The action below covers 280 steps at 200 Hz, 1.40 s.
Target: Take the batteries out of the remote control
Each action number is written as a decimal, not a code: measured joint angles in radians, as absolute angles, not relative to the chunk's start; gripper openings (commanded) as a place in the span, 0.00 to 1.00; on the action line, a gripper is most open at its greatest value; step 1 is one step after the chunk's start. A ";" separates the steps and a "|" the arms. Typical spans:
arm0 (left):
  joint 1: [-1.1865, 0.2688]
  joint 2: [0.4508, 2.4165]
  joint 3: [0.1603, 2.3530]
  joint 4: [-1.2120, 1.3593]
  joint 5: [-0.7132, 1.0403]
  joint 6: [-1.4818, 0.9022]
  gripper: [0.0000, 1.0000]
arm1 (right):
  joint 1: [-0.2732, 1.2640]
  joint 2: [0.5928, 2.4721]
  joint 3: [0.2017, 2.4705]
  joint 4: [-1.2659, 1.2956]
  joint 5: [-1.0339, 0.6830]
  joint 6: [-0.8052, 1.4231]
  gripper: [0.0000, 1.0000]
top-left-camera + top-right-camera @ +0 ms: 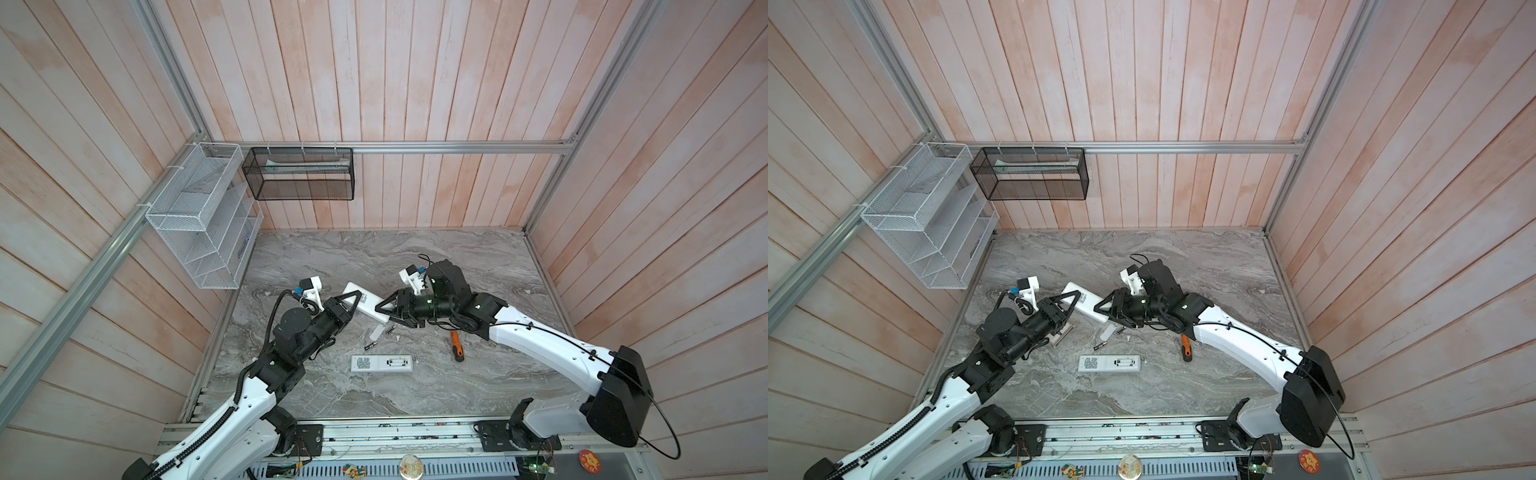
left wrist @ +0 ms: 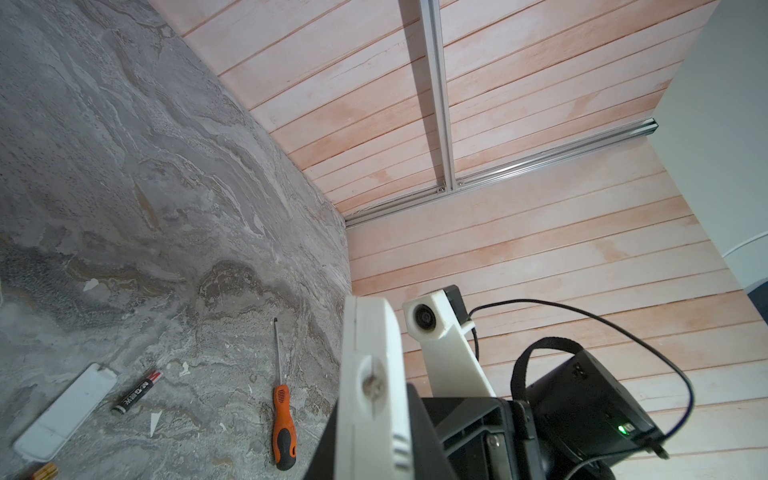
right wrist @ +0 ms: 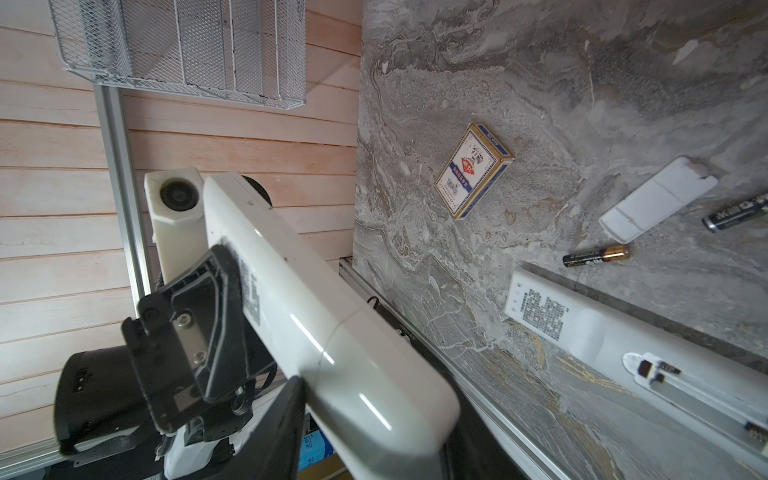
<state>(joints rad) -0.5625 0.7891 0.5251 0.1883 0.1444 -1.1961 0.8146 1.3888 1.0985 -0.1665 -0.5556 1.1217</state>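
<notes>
Near the open remote (image 1: 381, 363), 2 batteries (image 1: 370, 345) (loose)

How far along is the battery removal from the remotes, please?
Done: the flat remote lies with its compartment open and apparently empty; its cover and two batteries lie nearby. In hand: the left gripper grips the second remote, the right gripper at its other end. Left: that remote's back looks closed, so its batteries presumably remain inside.
</notes>
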 measured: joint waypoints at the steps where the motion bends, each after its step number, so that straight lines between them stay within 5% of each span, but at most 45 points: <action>1: -0.562 0.789 0.525 0.188 0.144 -1.196 0.06 | 0.815 1.389 1.098 -0.167 -0.556 1.122 0.47; 92: -0.566 0.775 0.525 0.185 0.121 -1.200 0.06 | 0.810 1.361 1.078 -0.154 -0.559 1.134 0.32; 152: -0.572 0.776 0.497 0.228 0.124 -1.239 0.06 | 0.811 1.357 1.063 -0.145 -0.559 1.129 0.52; 280: -0.577 0.799 0.469 0.276 0.123 -1.266 0.06 | 0.808 1.309 1.025 -0.126 -0.547 1.154 0.50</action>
<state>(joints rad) -0.5766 0.7986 0.4694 0.2764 0.1230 -1.2659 0.8082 1.3090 1.0252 -0.1261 -0.5468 1.1538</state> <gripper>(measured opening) 0.185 0.514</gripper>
